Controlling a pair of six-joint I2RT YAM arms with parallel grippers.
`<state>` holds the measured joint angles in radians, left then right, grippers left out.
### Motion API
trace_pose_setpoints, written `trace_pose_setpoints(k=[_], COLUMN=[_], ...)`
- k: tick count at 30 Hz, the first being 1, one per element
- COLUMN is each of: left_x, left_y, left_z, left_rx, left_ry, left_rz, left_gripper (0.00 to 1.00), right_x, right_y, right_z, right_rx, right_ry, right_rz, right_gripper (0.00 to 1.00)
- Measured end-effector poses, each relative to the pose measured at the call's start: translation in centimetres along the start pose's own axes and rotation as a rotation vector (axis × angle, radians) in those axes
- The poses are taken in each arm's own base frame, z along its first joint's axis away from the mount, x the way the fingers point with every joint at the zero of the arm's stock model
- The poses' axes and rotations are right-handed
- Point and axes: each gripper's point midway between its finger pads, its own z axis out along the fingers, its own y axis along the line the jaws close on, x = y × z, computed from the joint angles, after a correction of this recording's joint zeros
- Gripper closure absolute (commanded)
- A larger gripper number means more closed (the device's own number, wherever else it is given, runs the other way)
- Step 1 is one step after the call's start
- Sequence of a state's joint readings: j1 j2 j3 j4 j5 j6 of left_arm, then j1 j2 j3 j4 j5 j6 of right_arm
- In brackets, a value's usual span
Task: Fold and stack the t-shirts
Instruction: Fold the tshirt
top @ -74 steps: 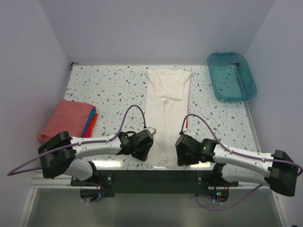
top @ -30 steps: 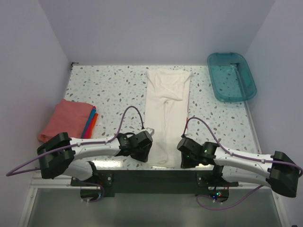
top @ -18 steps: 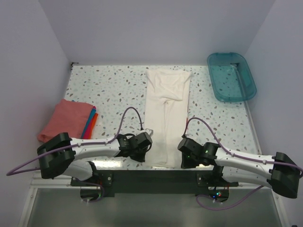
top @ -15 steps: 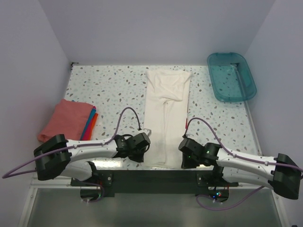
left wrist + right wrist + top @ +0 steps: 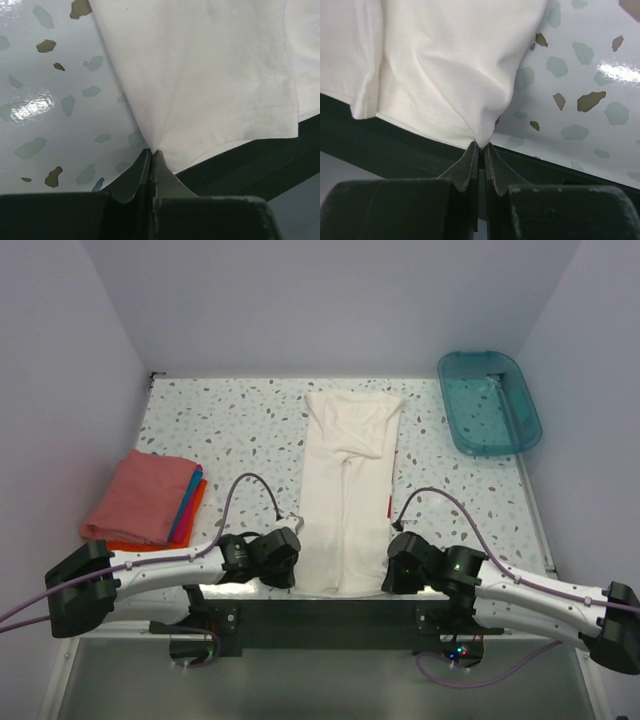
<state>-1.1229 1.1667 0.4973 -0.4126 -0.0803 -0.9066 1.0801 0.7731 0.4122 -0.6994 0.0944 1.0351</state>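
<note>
A white t-shirt [image 5: 345, 485] lies folded into a long strip down the middle of the table, its near hem at the table's front edge. My left gripper [image 5: 292, 562] is shut on the hem's left corner; the wrist view shows the white cloth [image 5: 200, 80] pinched at the fingertips [image 5: 151, 151]. My right gripper [image 5: 392, 568] is shut on the hem's right corner, the cloth [image 5: 450, 70] bunched into its closed tips [image 5: 481, 145]. A stack of folded t-shirts [image 5: 140, 498], salmon-pink on top with orange-red and blue edges, sits at the left.
A teal translucent tub [image 5: 488, 402] stands at the back right corner. The speckled table [image 5: 230, 425] is walled at the back and both sides. The dark front rail [image 5: 330, 610] runs just below the hem.
Both grippers have closed on the near hem corners. The shirt's near end has spread a little wider and the left arm has swung lower and leftward.
</note>
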Motion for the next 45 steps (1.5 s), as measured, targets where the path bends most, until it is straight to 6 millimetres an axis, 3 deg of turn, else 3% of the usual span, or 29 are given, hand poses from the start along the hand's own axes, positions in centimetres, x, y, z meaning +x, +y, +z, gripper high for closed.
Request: trace_pose_setpoints(k=[4, 7, 10, 15, 21, 28, 32, 36, 37, 38, 39, 40, 42, 43, 45], left_x=[-2.3, -6.7, -12.0, -19.2, -25.4, -29.6, -33.3, -35.5, -35.8, -36.0, -36.2, -36.3, -36.6, -36.8, -37.1], left_y=[-0.5, -0.8, -0.5, 0.2, 2.1, 5.0, 5.5, 5.7, 5.8, 5.9, 6.1, 6.3, 6.8, 7.1, 7.3], left_z=[-1.1, -1.9, -2.6, -2.1, 1.7, 5.0, 6.3, 7.3, 7.5, 7.8, 7.9, 8.0, 7.9, 7.8, 7.2], left_rx=[-0.007, -0.006, -0.025, -0.053, -0.092, -0.086, -0.044, -0.004, 0.004, 0.012, 0.017, 0.02, 0.021, 0.02, 0.017], left_ry=[-0.053, -0.139, -0.241, -0.346, -0.384, -0.39, -0.415, -0.421, -0.42, -0.417, -0.415, -0.415, -0.418, -0.426, -0.444], left_rz=[-0.009, -0.057, -0.107, -0.185, -0.287, -0.378, -0.405, -0.415, -0.417, -0.419, -0.412, -0.415, -0.412, -0.41, -0.406], left_gripper=[1.0, 1.0, 1.0, 1.0, 1.0, 1.0, 1.0, 0.99, 0.94, 0.71, 0.61, 0.53, 0.35, 0.33, 0.34], right_x=[-3.0, -7.3, -12.0, -18.8, -25.2, -29.8, -31.8, -33.6, -34.0, -34.3, -34.6, -34.9, -35.5, -35.9, -36.8], right_y=[1.4, 3.7, 4.9, 1.8, -0.2, -2.7, -4.3, -5.4, -5.7, -5.9, -6.2, -6.5, -7.0, -7.2, -7.3], right_z=[-1.8, -3.4, -3.5, -1.8, 1.4, 4.1, 5.1, 6.1, 6.4, 6.6, 6.8, 7.0, 7.0, 6.8, 6.1], right_rx=[0.023, 0.065, 0.112, 0.229, 0.274, 0.251, 0.239, 0.222, 0.215, 0.213, 0.209, 0.204, 0.2, 0.199, 0.198], right_ry=[-0.093, -0.198, -0.275, -0.341, -0.368, -0.385, -0.389, -0.389, -0.387, -0.385, -0.381, -0.376, -0.374, -0.376, -0.398], right_rz=[-0.031, -0.066, -0.056, 0.029, 0.078, 0.159, 0.204, 0.238, 0.246, 0.252, 0.261, 0.272, 0.278, 0.275, 0.269], right_gripper=[1.0, 1.0, 1.0, 1.0, 1.0, 1.0, 1.0, 1.0, 0.98, 0.89, 0.71, 0.6, 0.48, 0.42, 0.41])
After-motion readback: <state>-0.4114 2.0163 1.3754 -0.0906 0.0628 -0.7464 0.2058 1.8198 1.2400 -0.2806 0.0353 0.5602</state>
